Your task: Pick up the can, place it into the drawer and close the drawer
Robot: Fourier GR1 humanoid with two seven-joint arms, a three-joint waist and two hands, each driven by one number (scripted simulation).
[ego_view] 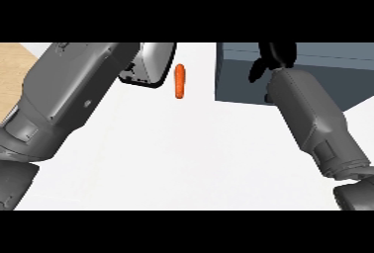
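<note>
**Two hands up, can nowhere in view**

Starting at the right hand (274,58): black, up over the top of the blue-grey drawer unit (321,74). Fingers relaxed and roughly straight, thumb hanging off to one side, pinching nothing as far as visible. Probably parked there to deal with the drawer. Can't see any drawer front or handle though, so no idea whether open or shut.

Over to the left hand (133,73): only a few dark bits peeking out past its own big grey forearm (66,99), so can't tell spread or closed. Right beside that forearm, what looks like a large appliance, shiny silver with a dark rim. Not certain of that.

Just beside the appliance, lying on the white counter (182,158), an orange carrot-looking stick (179,81). Sits between appliance and drawer unit, seemingly touching neither. Not part of the job, but worth steering around.
</note>
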